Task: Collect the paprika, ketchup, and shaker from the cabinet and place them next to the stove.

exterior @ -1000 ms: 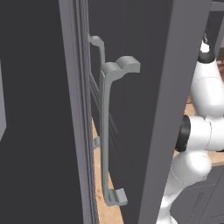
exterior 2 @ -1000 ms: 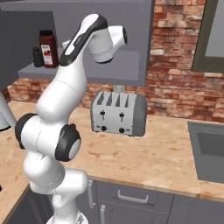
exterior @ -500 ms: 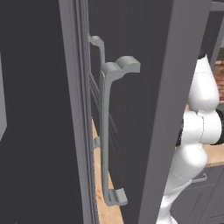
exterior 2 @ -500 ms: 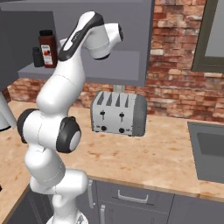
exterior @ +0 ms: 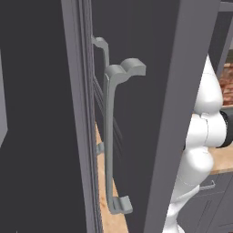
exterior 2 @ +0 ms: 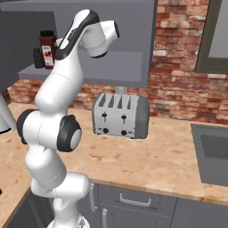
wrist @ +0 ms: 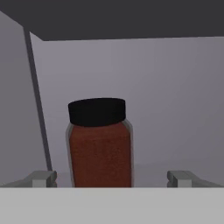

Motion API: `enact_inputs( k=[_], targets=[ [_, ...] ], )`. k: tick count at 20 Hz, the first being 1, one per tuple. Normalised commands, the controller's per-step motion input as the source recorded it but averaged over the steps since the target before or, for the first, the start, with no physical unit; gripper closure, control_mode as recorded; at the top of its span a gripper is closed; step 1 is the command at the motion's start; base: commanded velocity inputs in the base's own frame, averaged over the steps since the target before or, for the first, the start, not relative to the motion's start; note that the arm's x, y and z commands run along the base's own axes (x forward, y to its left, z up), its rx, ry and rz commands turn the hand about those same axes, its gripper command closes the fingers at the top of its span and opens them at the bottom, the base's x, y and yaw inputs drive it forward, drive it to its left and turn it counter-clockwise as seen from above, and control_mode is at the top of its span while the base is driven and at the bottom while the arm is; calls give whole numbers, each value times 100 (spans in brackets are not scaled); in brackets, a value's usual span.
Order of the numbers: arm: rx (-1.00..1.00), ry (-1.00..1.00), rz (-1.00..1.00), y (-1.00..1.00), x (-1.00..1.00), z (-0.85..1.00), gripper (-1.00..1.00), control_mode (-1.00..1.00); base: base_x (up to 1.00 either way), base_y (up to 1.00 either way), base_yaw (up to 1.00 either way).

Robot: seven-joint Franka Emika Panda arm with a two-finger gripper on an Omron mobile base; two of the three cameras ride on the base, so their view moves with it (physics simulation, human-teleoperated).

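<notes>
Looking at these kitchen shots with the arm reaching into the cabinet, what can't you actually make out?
- Paprika: cannot be picked out in the right base view; the arm covers the shelf beside the ketchup and shaker.
- Paprika's base: cut off at the bottom of the hand view, between the open tool tips.
- Cabinet interior: the left base view faces its door edge-on.
- Ketchup label: too small in the right base view.

The grey cabinet shelf (exterior 2: 89,73) carries the ketchup (exterior 2: 46,48) and shaker (exterior 2: 38,58).
</notes>
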Motion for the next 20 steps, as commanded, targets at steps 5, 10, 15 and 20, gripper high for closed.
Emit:
enact_inputs(
  k=[5, 10, 15, 20],
  targets=[
    [0, 0, 0, 5, 0, 0, -100, -100, 0, 0, 0],
    [0, 0, 0, 10, 0, 0, -100, -100, 0, 0, 0],
    [-1, 1, 0, 22, 0, 0, -100, -100, 0, 0, 0],
    [0, 0, 0, 9, 0, 0, -100, -100, 0, 0, 0]
  ],
)
